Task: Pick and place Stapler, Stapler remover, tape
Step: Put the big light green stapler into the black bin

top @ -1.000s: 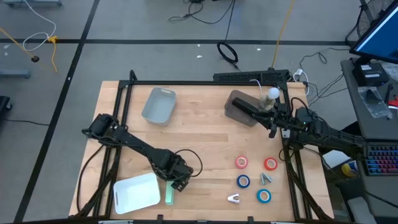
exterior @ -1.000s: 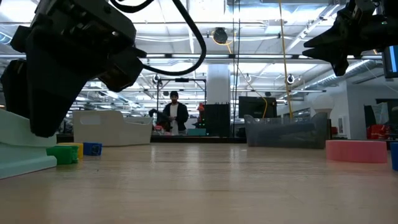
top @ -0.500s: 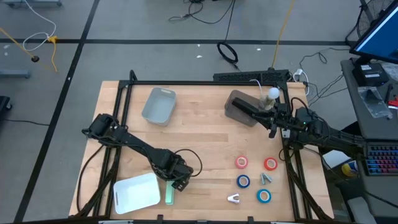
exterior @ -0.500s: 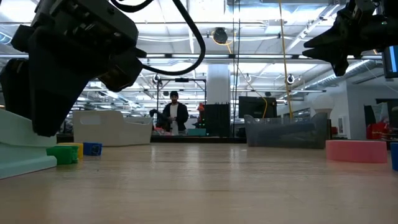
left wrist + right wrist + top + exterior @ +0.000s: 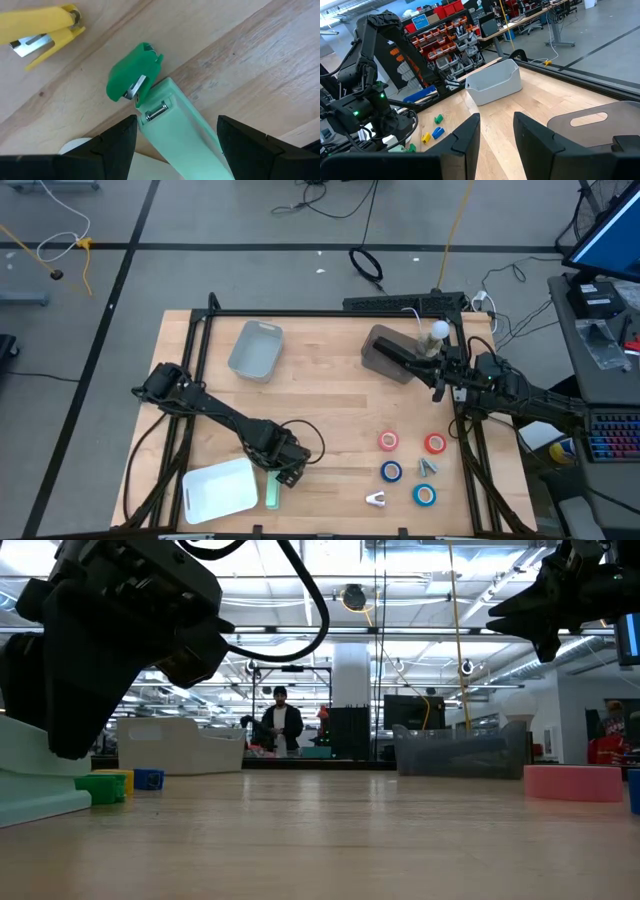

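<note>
A mint-green stapler (image 5: 180, 135) lies flat on the table by a white bin (image 5: 220, 490). My left gripper (image 5: 177, 150) is open and low over the stapler (image 5: 273, 492), with one finger on each side of its front end. A green staple remover (image 5: 131, 80) lies against the stapler's tip, and a yellow one (image 5: 40, 27) lies farther off. Two red tape rolls (image 5: 388, 441) (image 5: 434, 444) and two blue ones (image 5: 391, 471) (image 5: 425, 495) lie flat at the near right. My right gripper (image 5: 436, 383) hangs open in the air beside a dark grey bin (image 5: 385, 355).
A light grey bin (image 5: 255, 350) stands at the far left of the table. Two small grey staple removers (image 5: 375, 499) (image 5: 428, 466) lie among the tape rolls. A blue staple remover (image 5: 148, 778) lies near the green and yellow ones. A person (image 5: 281, 725) stands far behind the table.
</note>
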Robot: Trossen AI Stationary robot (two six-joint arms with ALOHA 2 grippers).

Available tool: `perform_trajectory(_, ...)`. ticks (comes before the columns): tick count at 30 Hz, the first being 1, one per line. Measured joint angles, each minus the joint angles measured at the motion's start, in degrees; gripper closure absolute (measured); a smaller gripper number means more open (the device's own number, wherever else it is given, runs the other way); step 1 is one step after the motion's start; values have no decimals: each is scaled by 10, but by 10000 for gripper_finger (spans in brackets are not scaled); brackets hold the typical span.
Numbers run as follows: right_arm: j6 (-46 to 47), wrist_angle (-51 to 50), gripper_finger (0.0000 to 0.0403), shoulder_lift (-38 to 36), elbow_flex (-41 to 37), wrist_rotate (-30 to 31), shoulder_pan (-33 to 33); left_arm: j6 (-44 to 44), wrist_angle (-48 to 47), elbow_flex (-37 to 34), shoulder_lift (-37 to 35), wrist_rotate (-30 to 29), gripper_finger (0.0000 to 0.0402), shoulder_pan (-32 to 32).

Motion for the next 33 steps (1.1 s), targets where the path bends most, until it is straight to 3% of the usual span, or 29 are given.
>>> perform_trajectory(6,0,0,293,0,0,0,0,6,0,0,0,-2,144,0)
perform_trajectory(17,0,0,293,0,0,0,0,6,0,1,-1,-2,272,0)
perform_trajectory(33,0,0,293,0,0,0,0,-8,2,0,-8,-3,274,16)
